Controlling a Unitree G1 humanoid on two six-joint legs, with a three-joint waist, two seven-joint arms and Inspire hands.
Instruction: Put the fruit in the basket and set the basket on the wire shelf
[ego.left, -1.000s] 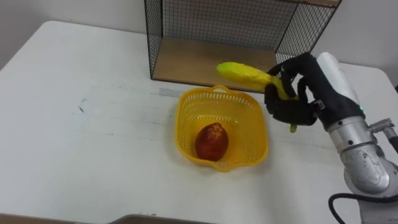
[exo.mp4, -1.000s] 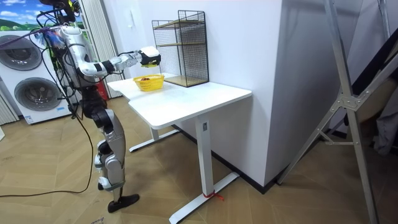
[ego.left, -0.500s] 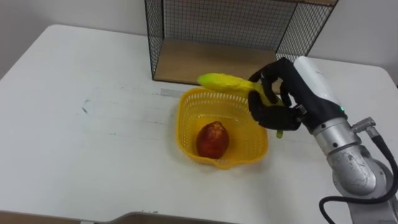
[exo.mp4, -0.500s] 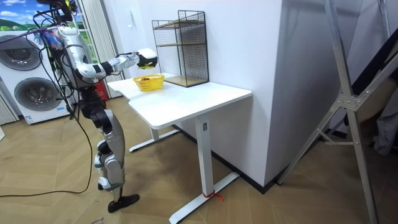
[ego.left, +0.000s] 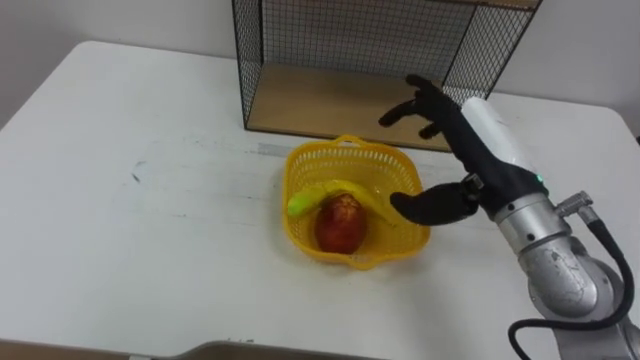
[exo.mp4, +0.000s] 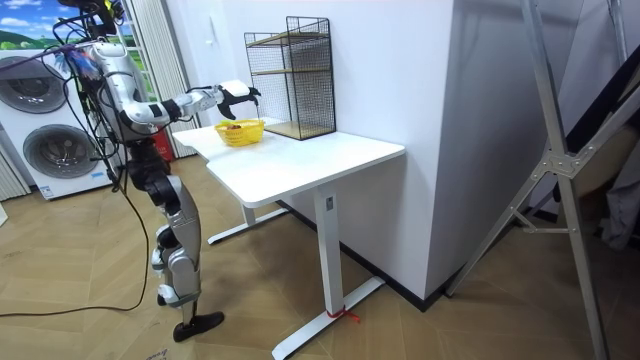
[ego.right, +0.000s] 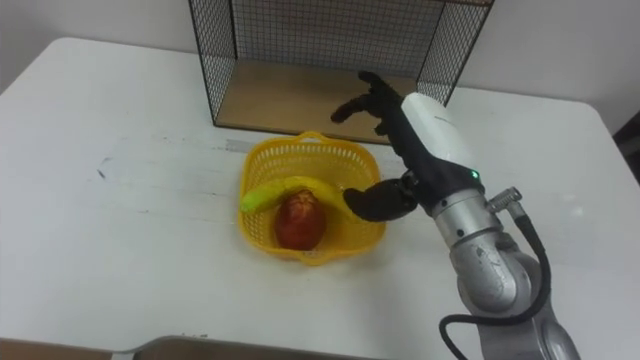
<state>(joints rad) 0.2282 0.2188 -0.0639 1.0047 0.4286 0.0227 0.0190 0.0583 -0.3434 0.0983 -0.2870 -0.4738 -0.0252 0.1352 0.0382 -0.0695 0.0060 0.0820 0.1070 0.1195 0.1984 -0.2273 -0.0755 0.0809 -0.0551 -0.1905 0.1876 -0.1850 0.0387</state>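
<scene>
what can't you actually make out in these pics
- Tall black wire shelf: top cut off by the eye views' upper edge.
- Round red fruit: underside hidden by the yellow plastic basket's front wall; kind unclear.
- Room view: red fruit and yellow banana too small to tell apart.

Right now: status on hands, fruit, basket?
Right hand open at yellow basket rim, holding nothing. Banana and red fruit inside it, on table. Wire shelf stands just behind.

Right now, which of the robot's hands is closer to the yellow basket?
Right. The right hand hovers open beside the yellow basket's right rim; the banana and red fruit lie inside.
</scene>
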